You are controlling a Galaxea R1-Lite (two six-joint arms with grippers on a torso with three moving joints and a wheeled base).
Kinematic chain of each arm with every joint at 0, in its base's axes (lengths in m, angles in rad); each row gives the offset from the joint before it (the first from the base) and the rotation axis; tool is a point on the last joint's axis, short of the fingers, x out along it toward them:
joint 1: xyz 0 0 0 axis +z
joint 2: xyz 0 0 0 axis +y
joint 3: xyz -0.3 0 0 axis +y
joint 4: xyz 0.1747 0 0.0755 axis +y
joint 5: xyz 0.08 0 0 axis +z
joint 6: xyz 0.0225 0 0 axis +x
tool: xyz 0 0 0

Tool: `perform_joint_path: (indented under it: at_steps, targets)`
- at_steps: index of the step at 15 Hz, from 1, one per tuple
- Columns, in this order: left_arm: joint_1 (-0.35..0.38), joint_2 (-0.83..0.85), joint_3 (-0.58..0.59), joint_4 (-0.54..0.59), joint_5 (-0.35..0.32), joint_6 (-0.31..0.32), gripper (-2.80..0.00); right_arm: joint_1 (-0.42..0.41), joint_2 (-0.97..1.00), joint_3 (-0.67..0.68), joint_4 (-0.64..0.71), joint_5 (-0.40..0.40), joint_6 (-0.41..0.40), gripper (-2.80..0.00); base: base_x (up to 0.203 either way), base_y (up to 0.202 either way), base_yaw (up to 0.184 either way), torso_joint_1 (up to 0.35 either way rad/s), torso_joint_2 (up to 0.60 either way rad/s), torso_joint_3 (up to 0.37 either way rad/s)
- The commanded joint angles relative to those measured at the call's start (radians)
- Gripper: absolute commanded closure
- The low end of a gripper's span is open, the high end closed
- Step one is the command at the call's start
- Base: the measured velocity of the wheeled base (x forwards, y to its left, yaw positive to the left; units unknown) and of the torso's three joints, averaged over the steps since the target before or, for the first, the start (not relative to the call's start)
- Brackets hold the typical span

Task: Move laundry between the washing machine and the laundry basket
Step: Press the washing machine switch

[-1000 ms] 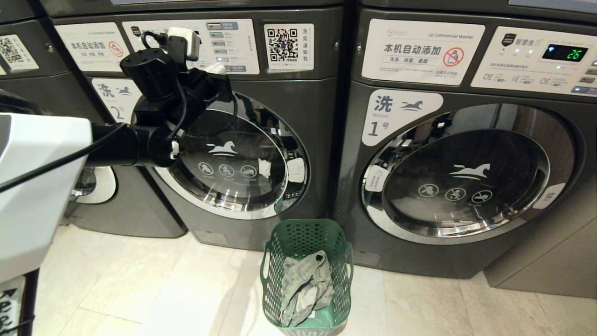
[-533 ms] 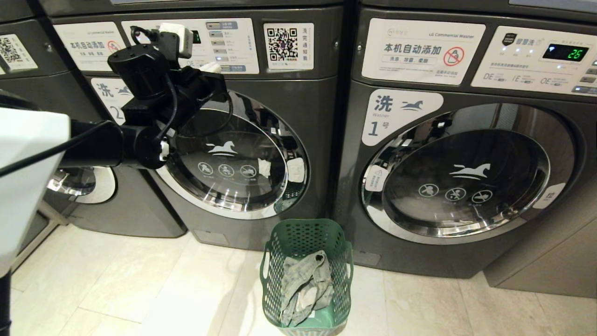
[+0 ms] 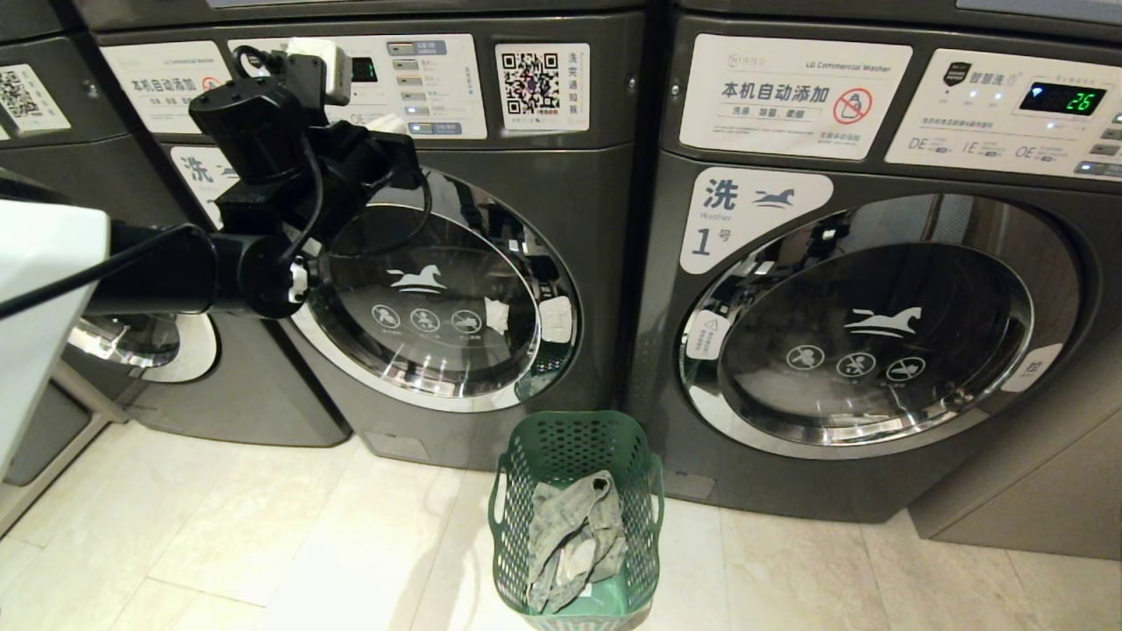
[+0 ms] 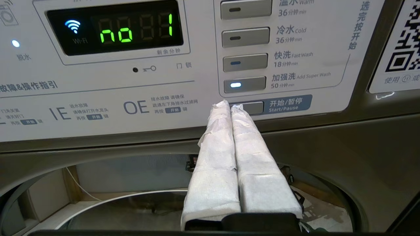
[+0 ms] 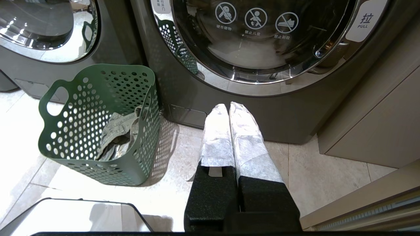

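Observation:
The washing machine [image 3: 578,219] marked "2" stands left of centre with its round glass door [image 3: 438,298] closed. My left gripper [image 4: 229,104] is shut and empty, its white-wrapped tips at the left end of the Start/Pause button [image 4: 251,107] on the control panel [image 4: 98,98]. Whether they press it I cannot tell. The green laundry basket [image 3: 570,425] sits on the floor between the two machines, holding the grey-beige laundry [image 3: 578,539]. My right gripper [image 5: 228,105] hangs shut and empty low over the floor, right of the basket [image 5: 98,124].
A like washer marked "1" [image 3: 877,333] stands to the right, door closed, display lit. Another machine [image 3: 53,131] is at the far left. A beige cabinet side [image 5: 377,124] is by the right gripper. Pale floor tiles [image 3: 263,543] lie in front.
My left arm has drifted a little left and up along the control panel, gripper still shut. Basket, laundry and both doors are as before.

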State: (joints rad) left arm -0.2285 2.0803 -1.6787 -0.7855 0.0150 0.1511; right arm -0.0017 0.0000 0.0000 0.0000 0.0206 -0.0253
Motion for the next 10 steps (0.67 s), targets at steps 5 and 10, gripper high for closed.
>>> perform_joint_path:
  at_steps: [5, 10]
  targets:
    - [-0.003, 0.033, -0.028, 0.0, -0.001, 0.001, 0.0, 0.0, 0.0, 0.0, 0.0, 0.001, -0.001, 0.0, 0.0, 0.0, 0.0, 0.0, 0.0, 0.0]
    - [-0.009, 0.057, -0.074, 0.005, 0.0, 0.004, 0.0, 0.0, 0.0, 0.0, 0.0, 0.001, -0.001, 0.0, 0.0, 0.0, 0.0, 0.0, 0.0, 0.0]
